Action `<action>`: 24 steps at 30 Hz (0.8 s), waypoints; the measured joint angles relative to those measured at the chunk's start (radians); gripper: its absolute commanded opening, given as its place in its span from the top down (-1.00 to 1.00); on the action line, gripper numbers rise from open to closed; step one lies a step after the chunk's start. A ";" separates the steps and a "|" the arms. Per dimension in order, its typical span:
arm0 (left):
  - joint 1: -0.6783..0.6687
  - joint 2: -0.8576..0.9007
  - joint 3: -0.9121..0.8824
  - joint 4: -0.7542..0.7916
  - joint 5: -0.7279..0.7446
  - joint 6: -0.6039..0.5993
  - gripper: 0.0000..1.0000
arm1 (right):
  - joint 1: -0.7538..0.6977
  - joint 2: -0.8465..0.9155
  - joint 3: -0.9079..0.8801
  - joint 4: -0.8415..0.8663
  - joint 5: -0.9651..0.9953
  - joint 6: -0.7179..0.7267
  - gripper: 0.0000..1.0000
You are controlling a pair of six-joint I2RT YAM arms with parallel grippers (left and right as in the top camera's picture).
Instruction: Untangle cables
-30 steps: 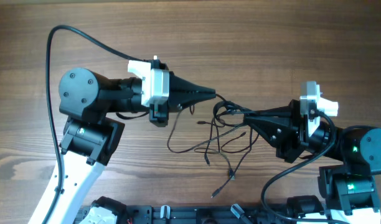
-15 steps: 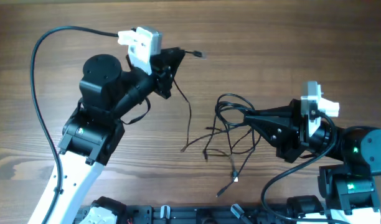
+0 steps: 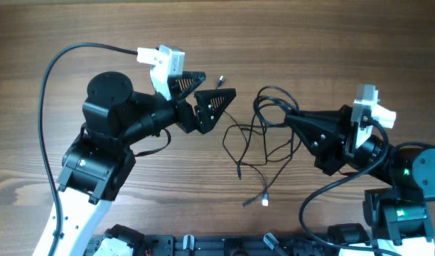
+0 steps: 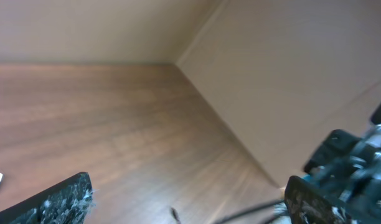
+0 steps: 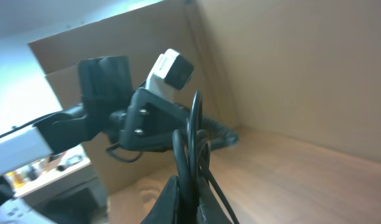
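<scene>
My left pincer (image 3: 219, 83) stood wide and empty. My right pincer (image 3: 286, 117) pinched the cables (image 3: 264, 139), which were looped in one bunch, so I judged most untangling undone.

Cables (image 3: 254, 139): several thin black cords in one loose tangle, mid-table (image 3: 331, 43).
Top loops: gathered and raised, pinched at the tip of the right gripper (image 3: 286, 117); the right wrist view shows them standing upright.
Trailing strands: spread down and left, lying slack.
Plug ends: a light metallic plug (image 3: 264, 202) lies lowest; another end (image 3: 239, 173) is near it, higher and to the left.
Stray end: a small plug (image 3: 221, 81) at the upper left.
</scene>
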 measured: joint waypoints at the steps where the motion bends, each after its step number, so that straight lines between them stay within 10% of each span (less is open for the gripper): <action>1: 0.000 0.000 0.000 0.000 0.012 -0.043 -1.00 | 0.000 0.000 0.000 0.003 0.017 -0.011 0.91; 7: -0.106 0.008 0.000 0.063 0.060 -0.275 -0.91 | 0.000 0.000 0.000 0.072 0.060 -0.063 0.91; 24: -0.227 0.115 0.000 0.257 0.057 -0.565 0.85 | 0.000 0.000 0.000 0.050 0.059 -0.097 0.91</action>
